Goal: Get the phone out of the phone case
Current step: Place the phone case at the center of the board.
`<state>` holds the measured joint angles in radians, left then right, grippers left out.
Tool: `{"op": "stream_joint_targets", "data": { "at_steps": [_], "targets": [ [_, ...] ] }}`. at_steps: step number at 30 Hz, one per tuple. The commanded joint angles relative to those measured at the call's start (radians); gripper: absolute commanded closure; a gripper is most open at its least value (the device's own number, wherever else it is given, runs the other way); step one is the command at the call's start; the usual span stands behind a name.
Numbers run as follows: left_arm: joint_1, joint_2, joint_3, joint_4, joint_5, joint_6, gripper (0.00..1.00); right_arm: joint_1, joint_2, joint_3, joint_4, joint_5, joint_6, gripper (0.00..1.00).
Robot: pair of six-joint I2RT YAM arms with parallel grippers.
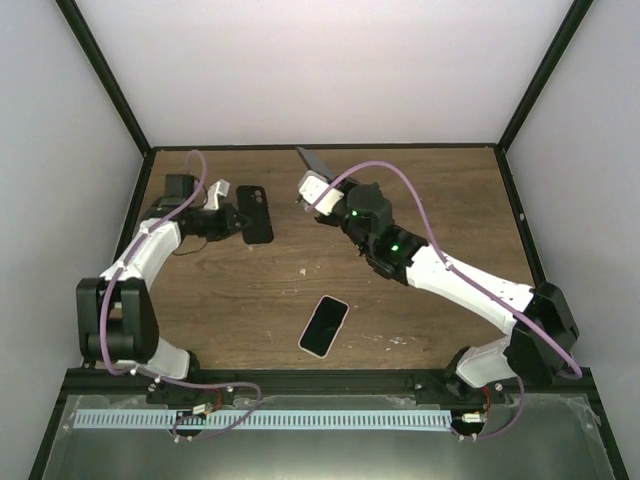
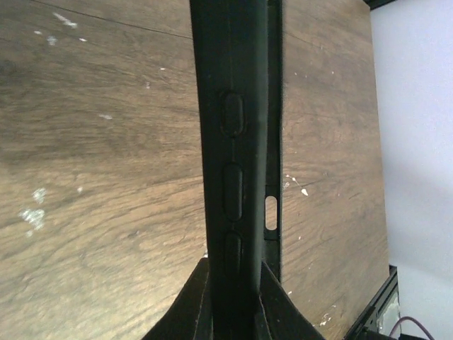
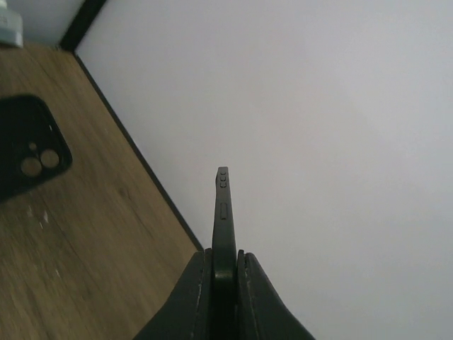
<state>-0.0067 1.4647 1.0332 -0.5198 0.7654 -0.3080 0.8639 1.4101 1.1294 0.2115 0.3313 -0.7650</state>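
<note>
Precariously pinched the black rubbery phone case (image 2: 233, 142) edge-on in the left hand (image 2: 232, 297) and, seemingly, a slim black phone (image 3: 224, 212) in the right hand (image 3: 224, 273), both over the brown wooden desk (image 1: 420, 200); risked slipping from such narrow grips.

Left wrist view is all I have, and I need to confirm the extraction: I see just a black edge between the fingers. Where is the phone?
Observer: The phone is out of the case, held up in the right gripper.
Operator: What is the left holding?
Observer: The left gripper is shut on a black case; the right wrist view shows its camera cutout.
Operator: And the right?
Observer: The right gripper is shut on a thin dark slab near the back edge: the phone.
</note>
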Motion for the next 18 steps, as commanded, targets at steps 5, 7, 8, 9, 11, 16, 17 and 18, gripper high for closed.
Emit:
{"op": "stream_joint_targets", "data": {
  "at_steps": [5,7,8,9,11,16,17,18],
  "targets": [
    [-0.119,0.274,0.188,-0.008,-0.011,0.042,1.0,-0.078,-0.087,-0.091,0.007,-0.015,0.061,0.99],
    [-0.145,0.341,0.231,0.009,-0.005,0.021,1.0,-0.088,-0.083,-0.097,0.004,-0.012,0.066,0.99],
    [-0.157,0.371,0.254,0.02,-0.004,0.011,1.0,-0.092,-0.08,-0.096,0.002,-0.012,0.067,0.99],
    [-0.167,0.399,0.269,0.03,-0.009,0.003,1.0,-0.095,-0.074,-0.092,-0.002,-0.011,0.068,0.99],
    [-0.184,0.446,0.293,0.056,-0.028,-0.018,1.0,-0.097,-0.062,-0.078,-0.013,-0.012,0.073,0.99],
    [-0.208,0.555,0.367,0.063,-0.063,-0.034,1.0,-0.098,-0.028,-0.062,-0.027,-0.015,0.085,0.99],
    [-0.212,0.578,0.379,0.064,-0.064,-0.035,1.0,-0.098,-0.022,-0.062,-0.029,-0.015,0.087,0.99],
    [-0.215,0.594,0.387,0.065,-0.067,-0.037,1.0,-0.098,-0.018,-0.06,-0.029,-0.016,0.087,0.99]
  ]
}}
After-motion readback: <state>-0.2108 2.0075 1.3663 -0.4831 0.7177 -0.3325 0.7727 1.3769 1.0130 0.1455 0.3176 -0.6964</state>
